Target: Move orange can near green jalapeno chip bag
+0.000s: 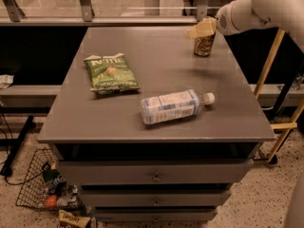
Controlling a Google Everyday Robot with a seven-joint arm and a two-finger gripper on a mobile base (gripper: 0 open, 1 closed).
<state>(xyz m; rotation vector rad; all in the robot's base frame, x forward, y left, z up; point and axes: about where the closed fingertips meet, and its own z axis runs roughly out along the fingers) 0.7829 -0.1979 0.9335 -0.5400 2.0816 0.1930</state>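
Camera view. The gripper [200,30] is hanging at the far right corner of the grey table [156,46], directly over the top of the orange can [204,47] and covering its upper rim. It is not gripping the can, but how wide it is set cannot be told. The white arm [251,9] is reaching in from the upper right.

The orange can is standing upright on the table near the far right edge. The green jalapeno chip bag [110,72] is lying flat on the left half of the table, well apart from the can. A clear water bottle [172,106] is lying on its side between them, nearer the front edge, cap pointing right.

Below the tabletop, drawers [156,174] are facing the camera. A wire basket [34,186] is sitting on the floor at lower left.
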